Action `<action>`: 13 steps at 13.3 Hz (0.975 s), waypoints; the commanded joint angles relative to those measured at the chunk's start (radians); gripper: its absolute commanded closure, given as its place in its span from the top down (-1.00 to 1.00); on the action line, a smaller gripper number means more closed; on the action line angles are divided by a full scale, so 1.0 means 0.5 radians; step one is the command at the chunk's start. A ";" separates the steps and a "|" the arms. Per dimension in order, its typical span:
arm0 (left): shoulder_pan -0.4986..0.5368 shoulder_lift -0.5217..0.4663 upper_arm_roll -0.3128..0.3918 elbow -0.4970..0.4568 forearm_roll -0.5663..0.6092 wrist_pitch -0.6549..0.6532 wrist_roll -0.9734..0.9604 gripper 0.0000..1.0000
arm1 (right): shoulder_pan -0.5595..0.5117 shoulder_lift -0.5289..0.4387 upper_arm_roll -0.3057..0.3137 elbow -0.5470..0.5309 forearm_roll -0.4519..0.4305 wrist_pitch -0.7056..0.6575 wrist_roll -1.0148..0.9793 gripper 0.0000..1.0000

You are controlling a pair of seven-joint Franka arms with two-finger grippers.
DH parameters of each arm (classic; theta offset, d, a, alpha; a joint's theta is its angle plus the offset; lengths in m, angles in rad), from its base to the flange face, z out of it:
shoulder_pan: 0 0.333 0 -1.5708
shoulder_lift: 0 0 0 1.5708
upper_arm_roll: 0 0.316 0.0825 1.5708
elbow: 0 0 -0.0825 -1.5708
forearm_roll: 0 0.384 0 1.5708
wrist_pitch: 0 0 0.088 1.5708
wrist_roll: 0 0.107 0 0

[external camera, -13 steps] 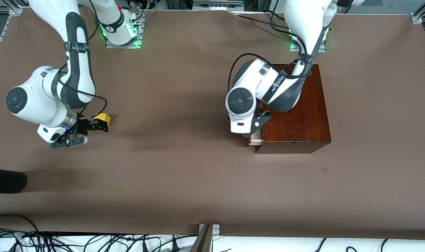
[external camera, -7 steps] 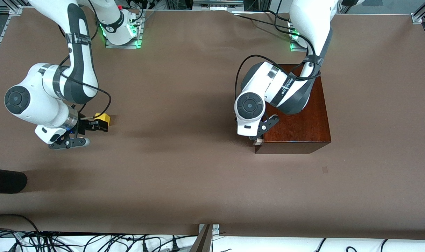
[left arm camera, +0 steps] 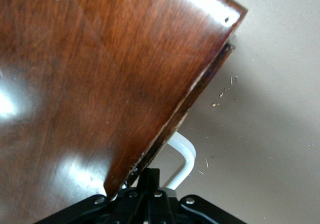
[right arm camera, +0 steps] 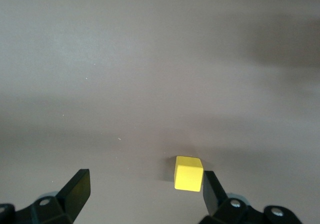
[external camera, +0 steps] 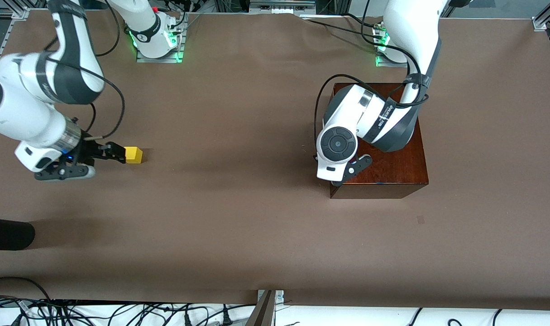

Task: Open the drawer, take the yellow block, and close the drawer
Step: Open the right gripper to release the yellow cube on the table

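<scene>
yellow block point(external camera: 133, 155): small solid cube resting free on the tabletop point(external camera: 238, 226) toward the right arm's end, well apart from the wooden box; it looks light, stiff and smooth-faced, best taken across two flat parallel sides
right end effector point(external camera: 103, 156): fingers spread wide; in the right wrist view one finger point(right arm camera: 214, 191) only appears to sit just beside the block point(right arm camera: 188, 173), whether touching I cannot tell
drawer point(left arm camera: 200, 92): appears pushed flush into the glossy mahogany box point(external camera: 392, 163); rigid, probably slides easily, best taken by the white loop handle point(left arm camera: 182, 156)
left end effector point(external camera: 354, 168): fingers closed with nothing between them, at the drawer-front edge of the box, next to the handle
surroundings: a dark object point(external camera: 7, 233) lies at the tabletop's edge nearer the front camera than the block; nothing stands around the block itself
</scene>
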 commanded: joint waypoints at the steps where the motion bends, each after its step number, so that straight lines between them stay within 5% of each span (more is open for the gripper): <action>1: 0.032 -0.072 0.007 -0.068 0.122 -0.040 0.057 -1.00 | -0.209 -0.185 0.185 -0.022 -0.125 -0.124 0.029 1.00; 5: 0.038 -0.188 -0.082 -0.034 -0.062 -0.065 -0.023 -0.97 | -0.381 -0.366 0.289 -0.016 -0.193 -0.345 0.029 1.00; 6: 0.047 -0.225 -0.121 -0.013 -0.087 -0.089 -0.020 -0.11 | -0.402 -0.421 0.292 -0.016 -0.245 -0.415 0.026 1.00; 7: 0.069 -0.246 -0.149 0.012 -0.096 -0.093 -0.005 0.99 | -0.433 -0.461 0.326 -0.010 -0.269 -0.474 0.026 1.00; 13: 0.317 -0.596 -0.156 -0.040 -0.118 -0.203 0.512 1.00 | -0.464 -0.499 0.341 0.183 -0.279 -0.738 0.133 1.00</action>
